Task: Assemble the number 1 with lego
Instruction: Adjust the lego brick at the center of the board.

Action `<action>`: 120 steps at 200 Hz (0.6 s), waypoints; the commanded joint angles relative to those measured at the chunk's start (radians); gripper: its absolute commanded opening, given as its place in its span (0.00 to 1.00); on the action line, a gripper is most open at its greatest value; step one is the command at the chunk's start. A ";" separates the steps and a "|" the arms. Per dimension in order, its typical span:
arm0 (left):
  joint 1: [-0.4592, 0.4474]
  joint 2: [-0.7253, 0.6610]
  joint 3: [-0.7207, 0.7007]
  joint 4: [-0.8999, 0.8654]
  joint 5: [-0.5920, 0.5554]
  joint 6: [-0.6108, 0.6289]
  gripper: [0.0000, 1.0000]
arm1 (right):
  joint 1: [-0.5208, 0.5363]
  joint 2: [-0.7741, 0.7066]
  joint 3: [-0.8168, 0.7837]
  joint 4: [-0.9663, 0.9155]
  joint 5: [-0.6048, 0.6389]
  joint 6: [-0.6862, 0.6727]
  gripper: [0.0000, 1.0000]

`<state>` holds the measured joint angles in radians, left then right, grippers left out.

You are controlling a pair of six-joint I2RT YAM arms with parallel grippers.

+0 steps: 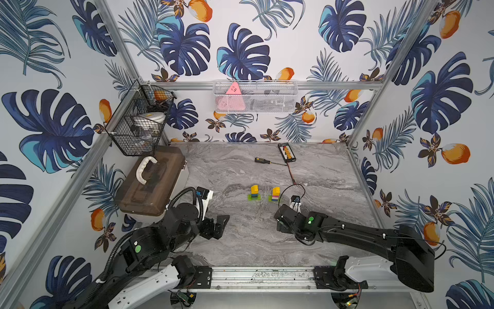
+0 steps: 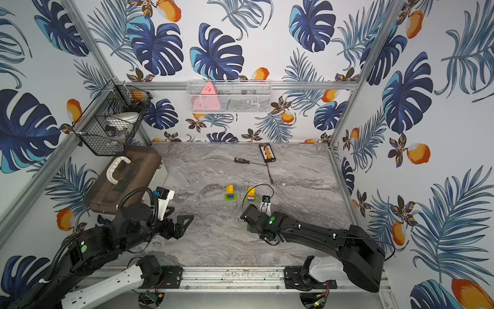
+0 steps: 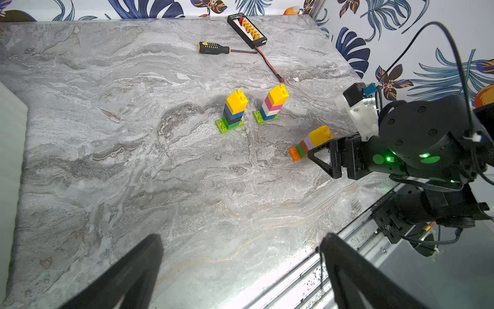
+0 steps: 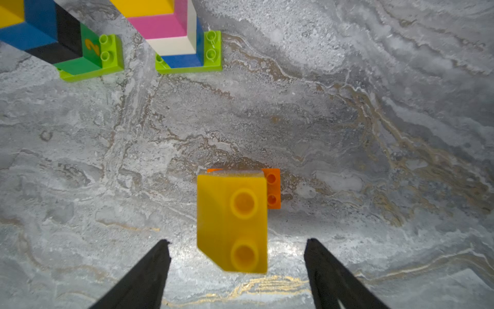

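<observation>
Two lego towers stand upright mid-table on lime bases. The left tower (image 1: pixel 254 192) (image 3: pixel 233 112) is green, black, blue and yellow. The right tower (image 1: pixel 275 194) (image 3: pixel 272 105) is blue, white, pink and yellow. A third lego stack (image 3: pixel 311 143) (image 4: pixel 232 219), orange-based and yellow-topped, stands upright between the fingers of my right gripper (image 4: pixel 238 242) (image 3: pixel 319 149). That gripper is open, with a gap on each side of the yellow brick. In both top views the right wrist hides this stack. My left gripper (image 3: pixel 242 236) (image 1: pixel 222 222) is open and empty near the table's front left.
A screwdriver (image 1: pixel 263 160) and a black connector board (image 1: pixel 286 152) with a red wire lie at the back. A brown toolbox (image 1: pixel 151 182) stands at the left edge under a black wire basket (image 1: pixel 139 120). A metal rail (image 1: pixel 254 277) runs along the front.
</observation>
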<state>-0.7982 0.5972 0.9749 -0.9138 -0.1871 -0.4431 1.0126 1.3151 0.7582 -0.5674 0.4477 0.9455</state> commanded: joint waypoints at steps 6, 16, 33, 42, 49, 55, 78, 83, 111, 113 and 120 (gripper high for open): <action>0.001 0.001 0.004 0.008 -0.017 0.000 0.99 | 0.001 0.046 0.031 0.022 0.037 -0.031 0.78; 0.002 0.004 0.004 0.006 -0.020 0.000 0.99 | 0.000 0.065 0.045 0.015 0.041 -0.037 0.76; 0.001 0.007 0.005 0.002 -0.026 -0.005 0.99 | -0.002 0.090 0.053 0.013 0.045 -0.037 0.67; 0.001 0.008 0.005 0.001 -0.029 -0.006 0.99 | -0.002 0.095 0.054 0.018 0.046 -0.037 0.63; 0.001 0.009 0.005 0.001 -0.033 -0.006 0.99 | -0.002 0.098 0.054 0.020 0.048 -0.036 0.60; 0.002 0.009 0.006 0.001 -0.034 -0.006 0.99 | -0.002 0.100 0.053 0.024 0.050 -0.037 0.59; 0.002 0.012 0.008 -0.002 -0.037 -0.007 0.99 | -0.005 0.116 0.059 0.020 0.057 -0.034 0.58; 0.001 0.013 0.007 0.000 -0.038 -0.006 0.99 | -0.008 0.119 0.061 0.017 0.059 -0.033 0.58; 0.001 0.012 0.008 -0.001 -0.037 -0.006 0.99 | -0.024 0.135 0.061 0.022 0.058 -0.033 0.58; 0.001 0.012 0.007 -0.001 -0.039 -0.007 0.99 | -0.026 0.136 0.061 0.023 0.057 -0.033 0.57; 0.001 0.012 0.007 0.000 -0.038 -0.007 0.99 | -0.033 0.138 0.061 0.027 0.056 -0.037 0.57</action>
<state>-0.7982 0.6094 0.9752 -0.9188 -0.2104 -0.4442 0.9936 1.4460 0.8120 -0.5552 0.4908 0.9226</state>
